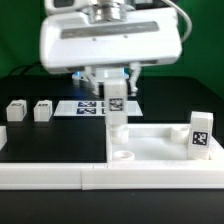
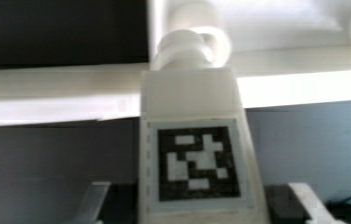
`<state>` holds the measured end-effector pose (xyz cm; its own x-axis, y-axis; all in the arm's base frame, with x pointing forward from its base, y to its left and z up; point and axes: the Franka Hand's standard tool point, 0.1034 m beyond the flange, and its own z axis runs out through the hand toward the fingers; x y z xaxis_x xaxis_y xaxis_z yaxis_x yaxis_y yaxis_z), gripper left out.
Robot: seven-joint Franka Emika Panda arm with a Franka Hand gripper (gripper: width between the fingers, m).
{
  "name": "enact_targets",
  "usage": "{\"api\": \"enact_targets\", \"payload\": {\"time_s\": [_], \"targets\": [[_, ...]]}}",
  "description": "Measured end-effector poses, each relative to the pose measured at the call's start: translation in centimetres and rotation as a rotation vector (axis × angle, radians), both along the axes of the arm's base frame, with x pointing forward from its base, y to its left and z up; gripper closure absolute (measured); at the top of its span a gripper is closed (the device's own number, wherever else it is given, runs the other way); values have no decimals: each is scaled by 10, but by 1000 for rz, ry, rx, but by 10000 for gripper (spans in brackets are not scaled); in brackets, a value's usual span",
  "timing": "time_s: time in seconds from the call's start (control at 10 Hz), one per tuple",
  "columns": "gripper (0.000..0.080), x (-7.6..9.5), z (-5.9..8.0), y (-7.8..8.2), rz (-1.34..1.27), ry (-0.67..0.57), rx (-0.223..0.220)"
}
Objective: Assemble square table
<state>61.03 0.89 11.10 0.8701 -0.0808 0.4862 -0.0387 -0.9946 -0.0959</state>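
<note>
One leg (image 1: pixel 116 118) stands upright, clamped in the closed pincer (image 1: pixel 115 96), over the panel (image 1: pixel 165 143).

No word, brand or number is reading clearly anywhere. Only black-and-white coded tags are showing: on the upright leg (image 1: pixel 200 134) at right of frame, the outer leg (image 1: pixel 17 110) and inner leg (image 1: pixel 42 108) at left, the marker board (image 1: pixel 88 106) mid-frame, and the close leg (image 2: pixel 193 150) filling the wrist view.

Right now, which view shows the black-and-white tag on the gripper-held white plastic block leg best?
Wrist view: the white plastic block leg fills the frame, its black-and-white tag facing the camera. The exterior view shows the leg upright under the gripper, over the large flat white square panel, tag face visible.
</note>
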Motion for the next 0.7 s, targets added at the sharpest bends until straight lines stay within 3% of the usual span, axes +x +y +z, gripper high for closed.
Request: {"api": "enact_targets", "payload": {"time_s": [0.2, 0.4, 0.5, 0.7], "targets": [[509, 6, -10, 17, -38, 7, -5], [509, 6, -16, 19, -66, 11, -14], [509, 5, -16, 25, -91, 10, -20], [509, 7, -8, 18, -91, -4, -54]]}}
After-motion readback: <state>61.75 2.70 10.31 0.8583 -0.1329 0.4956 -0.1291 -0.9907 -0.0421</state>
